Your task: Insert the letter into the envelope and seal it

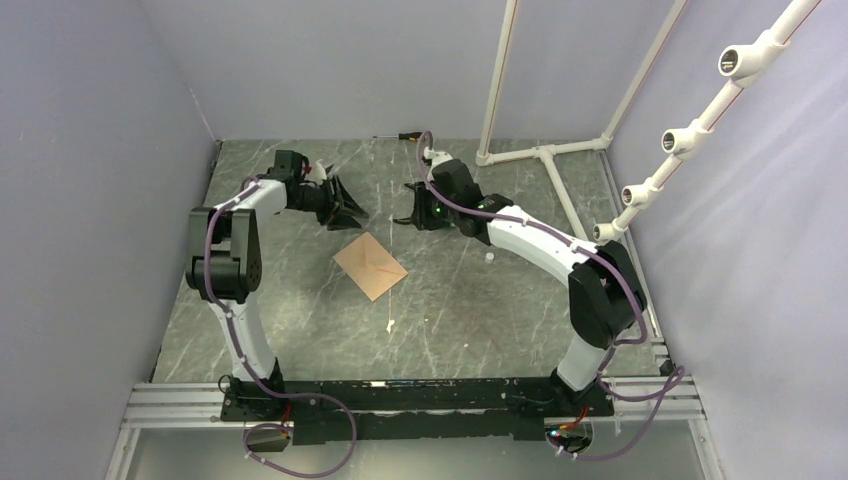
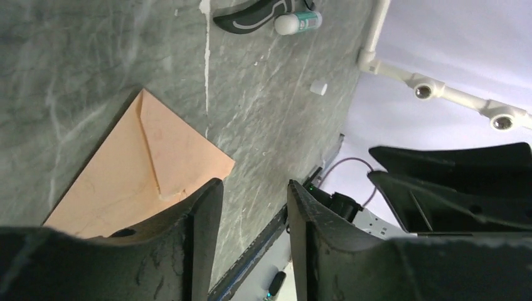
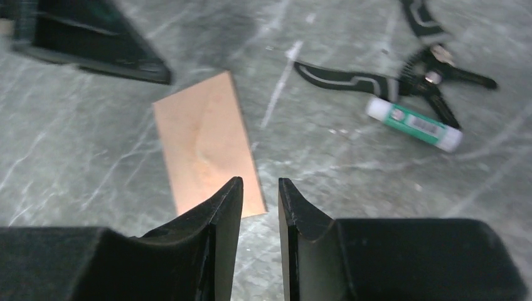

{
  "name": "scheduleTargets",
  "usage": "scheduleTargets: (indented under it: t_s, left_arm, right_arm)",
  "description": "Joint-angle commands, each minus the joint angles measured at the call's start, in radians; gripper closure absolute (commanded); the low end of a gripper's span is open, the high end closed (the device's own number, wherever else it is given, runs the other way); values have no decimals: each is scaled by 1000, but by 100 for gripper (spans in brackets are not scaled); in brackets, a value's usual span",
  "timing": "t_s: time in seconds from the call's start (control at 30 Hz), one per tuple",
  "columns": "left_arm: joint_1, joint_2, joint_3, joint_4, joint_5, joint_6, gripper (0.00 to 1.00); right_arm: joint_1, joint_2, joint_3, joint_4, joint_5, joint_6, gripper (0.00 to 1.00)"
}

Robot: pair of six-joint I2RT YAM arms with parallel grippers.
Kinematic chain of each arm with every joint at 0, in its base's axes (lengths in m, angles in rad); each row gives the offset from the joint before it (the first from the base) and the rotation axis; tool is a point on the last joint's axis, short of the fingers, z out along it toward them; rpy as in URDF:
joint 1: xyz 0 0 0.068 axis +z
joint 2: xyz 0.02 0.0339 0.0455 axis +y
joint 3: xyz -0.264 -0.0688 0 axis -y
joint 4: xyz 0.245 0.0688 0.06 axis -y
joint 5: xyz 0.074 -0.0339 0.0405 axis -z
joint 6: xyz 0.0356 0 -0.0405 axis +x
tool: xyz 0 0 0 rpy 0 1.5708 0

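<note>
Both left gripper [image 1: 345, 206] and right gripper [image 1: 413, 216] hang parted, empty. The envelope [image 1: 370, 265] lies flat on the table [image 1: 480, 310] — flap closed.

In the left wrist view, the near end of the envelope [image 2: 144, 163] hides behind the left gripper [image 2: 254, 188]. The top edge cuts off the black clamp [image 2: 251, 15]. The right wrist view is blurry, so the glue stick's words cannot be read. There the right gripper [image 3: 260, 188] covers one envelope corner. From above, a white bit [image 1: 389, 325] on the table [image 1: 300, 330] is too small to tell.
</note>
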Motion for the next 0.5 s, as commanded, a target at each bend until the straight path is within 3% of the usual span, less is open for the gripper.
scheduleTargets:
  t_s: [0.0, 0.1, 0.17, 0.33, 0.47]
  left_arm:
    - [1, -101, 1, -88, -155, 60, 50]
    - [3, -216, -67, -92, -378, 66, 45]
    - [5, -292, -122, -70, -494, 61, 34]
    - [6, -380, -187, -34, -564, 84, 16]
    - [7, -366, -183, -61, -551, 86, 14]
  right_arm:
    - [-10, -30, -13, -115, 245, 59, 65]
    - [-28, -48, -20, -185, 337, 88, 51]
    - [-45, -63, -44, -185, 325, 95, 43]
    - [-65, -47, -56, -161, 177, 25, 36]
    - [-49, 0, -21, -134, 9, -59, 36]
